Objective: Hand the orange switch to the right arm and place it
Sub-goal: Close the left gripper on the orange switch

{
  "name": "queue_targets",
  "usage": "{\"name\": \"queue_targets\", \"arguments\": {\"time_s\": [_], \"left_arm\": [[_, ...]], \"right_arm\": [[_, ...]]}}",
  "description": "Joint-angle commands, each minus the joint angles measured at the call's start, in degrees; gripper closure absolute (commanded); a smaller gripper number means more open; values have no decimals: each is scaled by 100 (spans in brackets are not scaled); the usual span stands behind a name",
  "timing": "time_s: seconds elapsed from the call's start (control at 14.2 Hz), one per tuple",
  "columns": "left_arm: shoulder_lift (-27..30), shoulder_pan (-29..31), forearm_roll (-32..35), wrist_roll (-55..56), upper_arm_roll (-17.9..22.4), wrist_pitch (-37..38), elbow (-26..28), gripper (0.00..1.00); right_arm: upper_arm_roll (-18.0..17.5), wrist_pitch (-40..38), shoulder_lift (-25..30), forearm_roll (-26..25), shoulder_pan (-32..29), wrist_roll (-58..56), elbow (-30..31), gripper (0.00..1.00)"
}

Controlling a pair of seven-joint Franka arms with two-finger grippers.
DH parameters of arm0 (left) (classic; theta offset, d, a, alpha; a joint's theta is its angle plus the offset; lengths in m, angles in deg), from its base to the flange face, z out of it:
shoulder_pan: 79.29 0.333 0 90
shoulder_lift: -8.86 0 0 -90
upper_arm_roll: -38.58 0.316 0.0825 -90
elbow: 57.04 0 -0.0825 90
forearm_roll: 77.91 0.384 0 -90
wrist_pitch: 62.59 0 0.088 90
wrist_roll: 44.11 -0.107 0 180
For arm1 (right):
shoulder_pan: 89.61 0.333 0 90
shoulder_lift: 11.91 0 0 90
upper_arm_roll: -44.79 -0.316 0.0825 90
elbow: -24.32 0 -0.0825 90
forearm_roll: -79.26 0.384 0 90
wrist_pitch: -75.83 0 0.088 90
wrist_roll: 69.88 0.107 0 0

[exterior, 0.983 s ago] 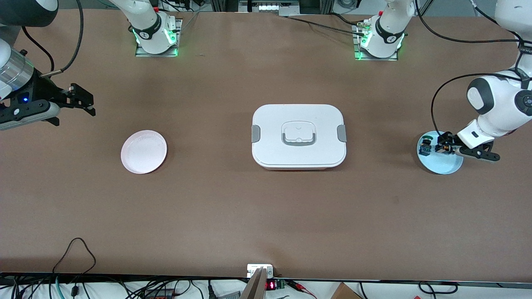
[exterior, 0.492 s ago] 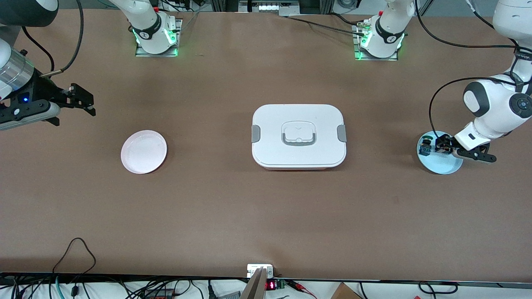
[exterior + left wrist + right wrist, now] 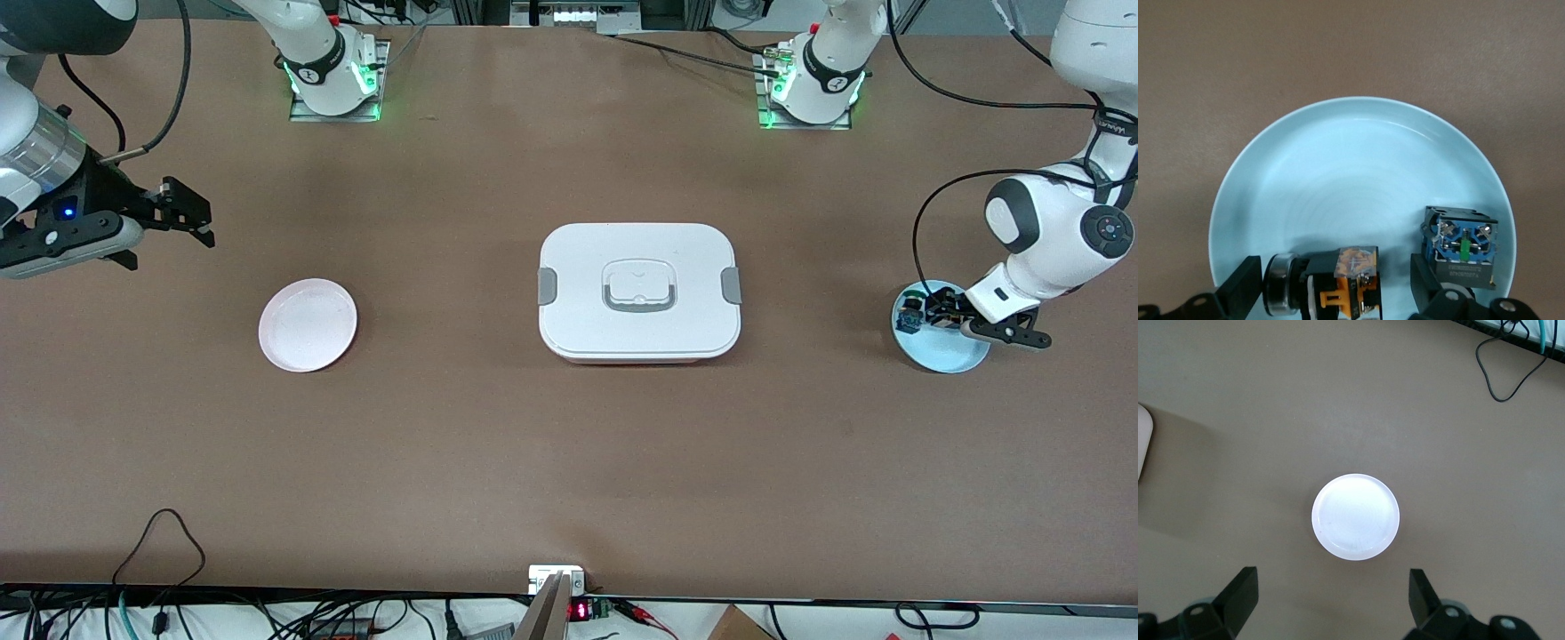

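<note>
The orange switch (image 3: 1338, 283), a small black block with an orange clip and a silver cap, lies on its side on the light blue plate (image 3: 1351, 167). My left gripper (image 3: 1335, 288) is open, low over the plate (image 3: 956, 356), with one finger on each side of the switch. One finger is close to the silver cap; the other stands apart from the switch's other end. My right gripper (image 3: 191, 222) is open and empty, in the air above the table near the pink plate (image 3: 308, 324), which shows in the right wrist view (image 3: 1355, 517).
A black component with a green and blue top (image 3: 1463, 247) sits on the same blue plate (image 3: 909, 313), beside one left finger. A white lidded box with grey clips (image 3: 638, 292) stands at the table's middle, between the two plates. Cables lie along the table's near edge (image 3: 160, 533).
My left gripper has shifted a little over the blue plate toward the green and blue component. My right gripper has moved slightly toward the table's middle. Neither has closed.
</note>
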State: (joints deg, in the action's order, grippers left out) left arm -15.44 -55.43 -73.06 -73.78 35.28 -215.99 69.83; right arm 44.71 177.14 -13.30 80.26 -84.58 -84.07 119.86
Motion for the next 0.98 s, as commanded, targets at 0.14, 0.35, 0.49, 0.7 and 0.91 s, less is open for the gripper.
{"name": "queue_targets", "arguments": {"time_s": [0.14,0.35,0.49,0.7,0.91], "left_arm": [[-31,128,103,-74,-83,-76,-31,2],[-83,172,103,-74,-83,-76,-13,2],[-101,172,103,-83,-83,-76,-22,7],[-101,172,103,-101,-83,-50,-31,30],[-83,172,103,-92,-83,-15,-66,63]], "right_arm": [[-1,56,-19,-73,7,48,-63,0],[16,82,-80,-73,-46,39,-80,0],[16,47,-63,-73,-20,-22,-80,0],[16,21,-54,-82,-19,-49,-89,0],[34,-14,-54,-82,-46,-49,-98,0]]}}
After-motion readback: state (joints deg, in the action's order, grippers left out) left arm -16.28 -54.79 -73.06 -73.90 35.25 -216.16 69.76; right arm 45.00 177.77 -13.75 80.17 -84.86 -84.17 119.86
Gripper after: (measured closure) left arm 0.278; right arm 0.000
